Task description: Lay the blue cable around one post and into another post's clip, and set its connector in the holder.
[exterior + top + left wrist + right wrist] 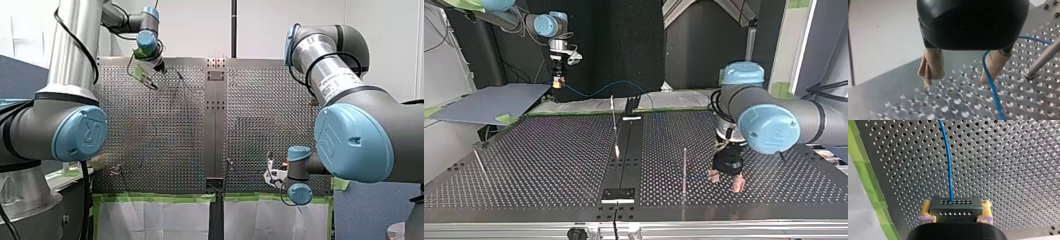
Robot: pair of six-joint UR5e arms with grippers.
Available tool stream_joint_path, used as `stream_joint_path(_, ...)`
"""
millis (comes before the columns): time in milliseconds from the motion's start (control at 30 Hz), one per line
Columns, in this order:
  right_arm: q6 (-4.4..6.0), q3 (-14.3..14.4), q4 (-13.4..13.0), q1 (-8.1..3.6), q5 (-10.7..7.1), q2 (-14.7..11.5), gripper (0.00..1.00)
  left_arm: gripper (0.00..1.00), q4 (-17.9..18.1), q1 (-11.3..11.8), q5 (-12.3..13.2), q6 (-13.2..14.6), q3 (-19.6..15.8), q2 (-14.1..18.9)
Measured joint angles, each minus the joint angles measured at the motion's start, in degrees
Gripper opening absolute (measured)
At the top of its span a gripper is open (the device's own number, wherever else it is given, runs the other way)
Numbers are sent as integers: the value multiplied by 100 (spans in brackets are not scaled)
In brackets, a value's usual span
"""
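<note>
Right gripper point(956, 210): jaws clamped on the black connector point(955, 206), a yellow pad at each side, held over the table point(1010, 170) near its green-taped edge point(865, 170). The blue cable point(949, 162) leaves the connector straight ahead across open perforated plate. Left gripper point(956, 82): jaws apart, beige pads point(931, 65) low over the table at the top view's near right. The cable runs down just beside one pad, contact unclear, and a metal post point(1043, 60) stands close beside that pad, with bare plate elsewhere.

A post point(1043, 60) and the blue cable point(993, 92) stand close beside my left claw point(956, 82).
</note>
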Motion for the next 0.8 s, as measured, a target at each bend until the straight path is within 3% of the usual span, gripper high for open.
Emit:
stream_joint_path(433, -11, -3, -18, 0, 0, 1, 0, 100, 76, -43, 208, -26, 19, -584)
stream_joint_path(633, -10, -2, -7, -6, 0, 1, 0, 100, 4, -53, 154, -218, -25, -686)
stream_joint_path(800, -16, -4, -2, -12, 0, 2, 0, 100, 35, -49, 364, -476, -205, -690)
